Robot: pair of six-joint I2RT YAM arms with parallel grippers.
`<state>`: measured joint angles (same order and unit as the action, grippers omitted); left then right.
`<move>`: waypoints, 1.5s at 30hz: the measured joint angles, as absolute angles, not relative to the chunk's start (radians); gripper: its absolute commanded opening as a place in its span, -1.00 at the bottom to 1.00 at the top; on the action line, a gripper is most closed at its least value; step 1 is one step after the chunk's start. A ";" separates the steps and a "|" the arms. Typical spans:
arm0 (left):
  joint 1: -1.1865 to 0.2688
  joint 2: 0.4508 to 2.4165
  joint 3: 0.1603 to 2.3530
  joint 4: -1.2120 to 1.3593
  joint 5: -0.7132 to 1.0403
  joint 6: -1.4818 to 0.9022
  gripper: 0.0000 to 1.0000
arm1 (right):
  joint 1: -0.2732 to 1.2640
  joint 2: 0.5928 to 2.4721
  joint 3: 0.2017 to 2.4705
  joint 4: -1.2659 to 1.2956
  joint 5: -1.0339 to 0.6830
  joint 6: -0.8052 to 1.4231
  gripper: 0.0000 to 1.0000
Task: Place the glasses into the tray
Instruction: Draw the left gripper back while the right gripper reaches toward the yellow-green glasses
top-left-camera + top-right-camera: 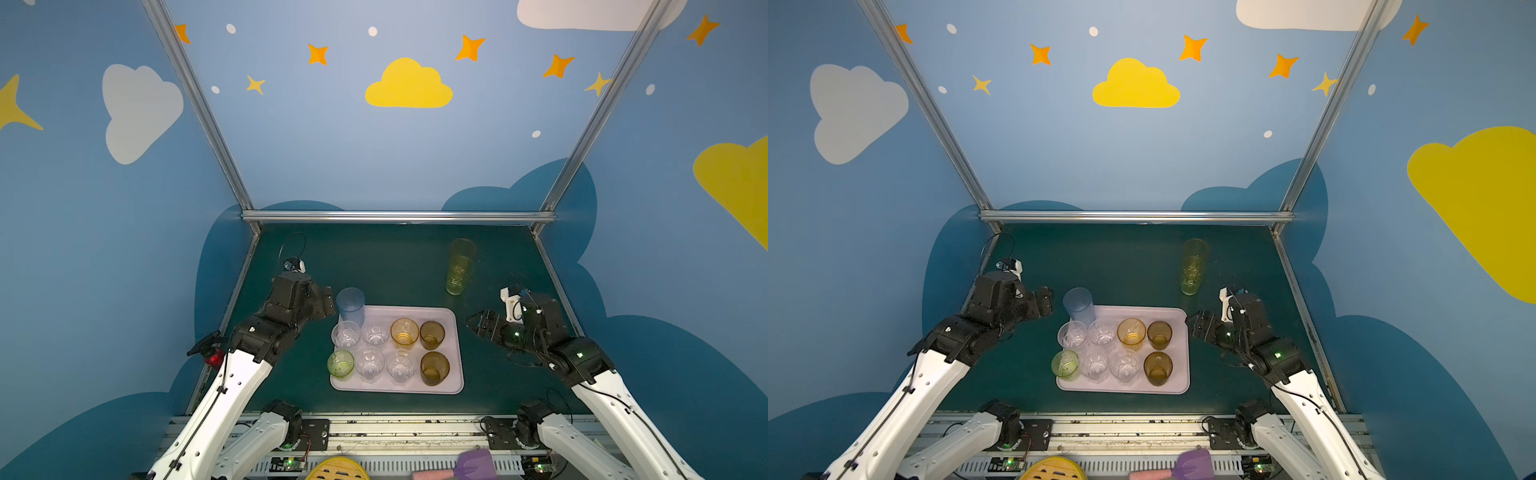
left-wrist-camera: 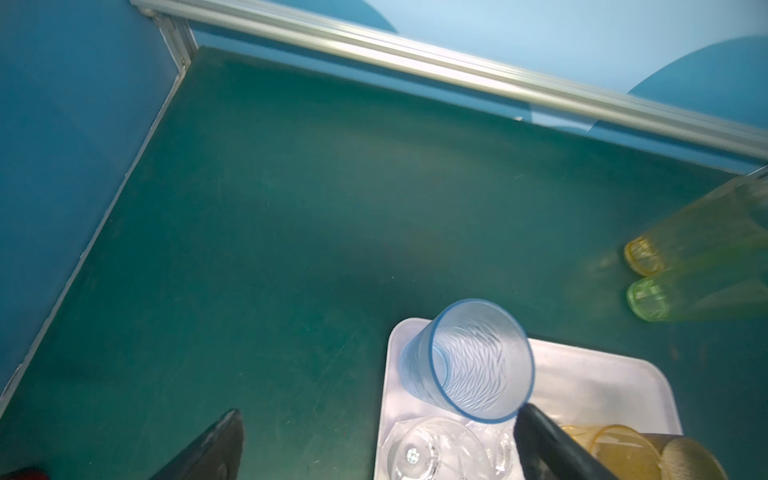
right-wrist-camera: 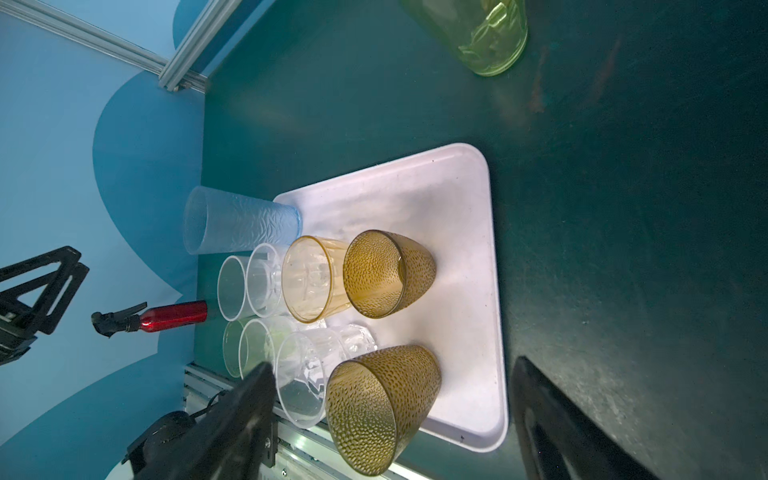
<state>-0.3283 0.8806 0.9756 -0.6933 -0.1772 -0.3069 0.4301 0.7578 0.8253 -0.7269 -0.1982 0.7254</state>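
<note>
Just inside the near rim of the tray (image 1: 399,390), left to right: short green glass (image 1: 340,364) at the near-left corner, two clear faceted glasses (image 1: 370,365), brown-amber glass (image 1: 434,368). Behind, packed close: two more clear ones (image 1: 376,332), yellow glass (image 1: 404,331), second brown-amber glass (image 1: 432,334). Bare tray floor only along the far rim and down the right rim. Right gripper (image 1: 473,323) just beside the tray's right rim, pointing at it, spread wide and empty. Left gripper (image 1: 329,302) off the tray's far-left corner, fingers (image 2: 208,449) spread fully, gripping nothing. Tall pale blue glass (image 2: 465,365) upright in that corner, lower than the fingertips, not touching them. Farther back on the green table (image 1: 374,257), well clear of the tray: tall yellow-green glass (image 2: 648,299) and, close behind, tall amber glass (image 2: 643,255). Wide open table from there to the back rail (image 1: 395,216).
</note>
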 measured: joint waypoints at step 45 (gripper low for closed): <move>-0.321 0.846 0.945 -0.669 -0.119 -0.332 1.00 | 0.145 1.306 1.094 -0.591 -0.274 0.647 0.08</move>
<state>-0.3210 0.8455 0.9451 -0.6685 -0.1188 -0.3317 0.1452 1.3056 1.0943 -0.5915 -0.2737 0.6468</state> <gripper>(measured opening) 0.996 0.549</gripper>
